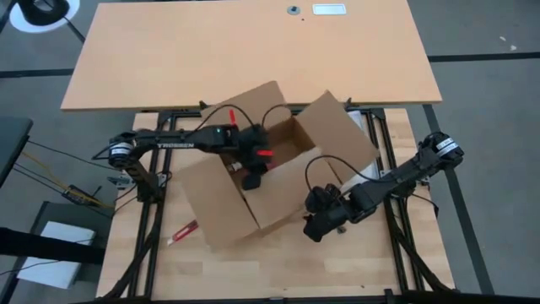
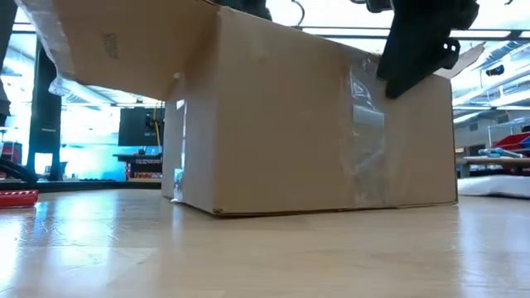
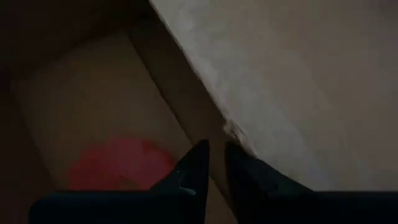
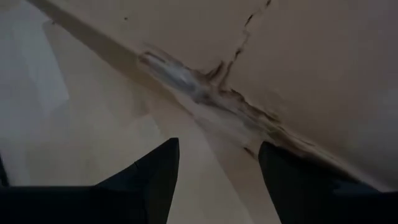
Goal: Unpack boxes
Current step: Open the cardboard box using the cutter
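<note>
The brown cardboard carton (image 1: 215,203) stands on its base mid-table with three flaps spread open and the near one folded in over part of the opening; its near wall (image 2: 315,124) bears clear tape. My left gripper (image 1: 251,179) reaches down into the near-left corner of the opening. Its fingers (image 3: 216,158) stand a narrow gap apart, beside a pale cardboard panel (image 3: 298,81). Below it a blurred red thing (image 3: 118,167) lies on the carton's floor. My right gripper (image 1: 316,226) hovers open outside the carton's near-right corner. It faces a flap crease with torn tape (image 4: 205,93). My left gripper comes from above, slanting down into the carton. One finger (image 3: 239,165) shows right against the pale panel's rough edge (image 3: 231,129). I cannot tell whether it touches the cardboard.
A red-handled tool (image 1: 184,230) lies on the table left of the carton's near side, also low at the left (image 2: 16,197). Something pale (image 1: 364,127) lies behind the right flap. A second, larger tabletop (image 1: 253,51) stands beyond the far edge. Bare wood stretches along the near edge (image 1: 278,270).
</note>
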{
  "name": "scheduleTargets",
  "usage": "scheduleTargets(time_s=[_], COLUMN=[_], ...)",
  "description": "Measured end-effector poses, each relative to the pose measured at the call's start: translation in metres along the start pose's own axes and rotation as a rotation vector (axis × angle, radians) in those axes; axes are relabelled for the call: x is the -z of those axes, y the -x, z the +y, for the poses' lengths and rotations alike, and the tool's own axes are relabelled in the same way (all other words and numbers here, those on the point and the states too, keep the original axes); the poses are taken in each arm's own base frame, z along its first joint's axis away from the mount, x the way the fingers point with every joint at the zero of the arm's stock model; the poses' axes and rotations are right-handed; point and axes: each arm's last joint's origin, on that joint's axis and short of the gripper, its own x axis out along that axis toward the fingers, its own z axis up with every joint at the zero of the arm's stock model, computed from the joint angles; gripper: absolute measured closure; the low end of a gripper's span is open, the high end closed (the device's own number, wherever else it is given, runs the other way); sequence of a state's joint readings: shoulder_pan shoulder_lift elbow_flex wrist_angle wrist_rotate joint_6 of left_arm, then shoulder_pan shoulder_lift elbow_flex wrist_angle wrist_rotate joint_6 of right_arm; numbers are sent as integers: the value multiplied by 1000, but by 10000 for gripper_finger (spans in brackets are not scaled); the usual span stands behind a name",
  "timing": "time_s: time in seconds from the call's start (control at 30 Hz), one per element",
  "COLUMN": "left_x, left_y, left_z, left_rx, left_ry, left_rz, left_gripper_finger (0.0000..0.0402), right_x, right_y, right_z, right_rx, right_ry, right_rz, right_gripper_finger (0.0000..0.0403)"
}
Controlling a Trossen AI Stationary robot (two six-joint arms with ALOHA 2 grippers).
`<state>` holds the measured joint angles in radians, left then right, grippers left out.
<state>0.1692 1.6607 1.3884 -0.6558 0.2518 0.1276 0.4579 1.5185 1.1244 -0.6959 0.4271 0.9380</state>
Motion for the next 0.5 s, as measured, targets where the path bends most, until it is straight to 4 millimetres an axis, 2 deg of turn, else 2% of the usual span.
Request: scheduleTargets(time_s=[0.17,0.33,0.5], left_x=[-33,-62,-77], left_y=[32,58,69], left_z=[-7,-17,-31], left_rx=[15,31,66], left_ry=[-17,52,7], left_rz=[-112,-248,-340], left_gripper_finger=[337,337,337], right_x=[-5,-12,-20], right_y=[-3,-4,18], right_z=[-5,-10,-20], right_rx=[29,27,-81], right_ry=[-1,-28,-65], right_rz=[-15,-19,41], right_gripper_finger=[174,174,174])
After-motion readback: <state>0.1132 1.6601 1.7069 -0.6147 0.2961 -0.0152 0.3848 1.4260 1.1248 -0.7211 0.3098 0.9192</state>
